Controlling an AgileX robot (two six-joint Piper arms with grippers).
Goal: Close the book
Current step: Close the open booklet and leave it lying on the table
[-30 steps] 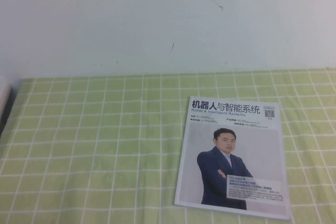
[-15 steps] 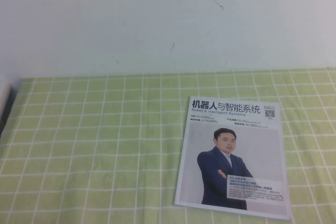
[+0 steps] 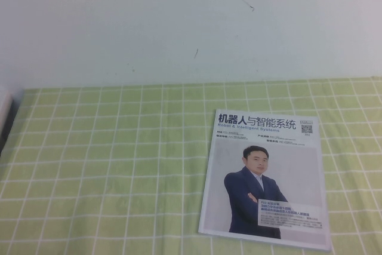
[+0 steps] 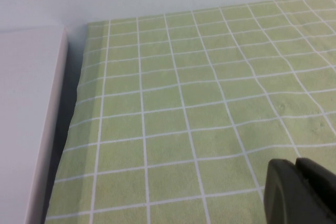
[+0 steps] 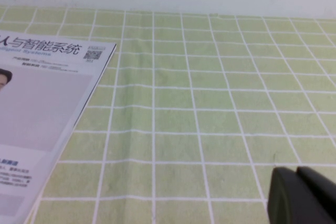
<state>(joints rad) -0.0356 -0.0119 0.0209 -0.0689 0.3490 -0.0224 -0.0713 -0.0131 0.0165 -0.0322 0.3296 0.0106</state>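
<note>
Already the job looks done: my left gripper, fingers together, hangs parked over the checked cloth at the left. The book lies shut, cover up, right of centre, so my right gripper, also closed, waits to its right, touching nothing.

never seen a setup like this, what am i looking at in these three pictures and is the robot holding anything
It is a robot with two arms, each ending in a gripper. The high view looks down from a raised camera on the robot's side; neither arm shows there. The other two pictures come from cameras on the wrists. On the green checked cloth lies a book, closed, cover up, toward the robot's right. The left gripper shows only as a dark tip over bare cloth; a white slab borders the cloth there. The right gripper is a dark tip over cloth beside the book, not touching it. Nothing appears to be held.
</note>
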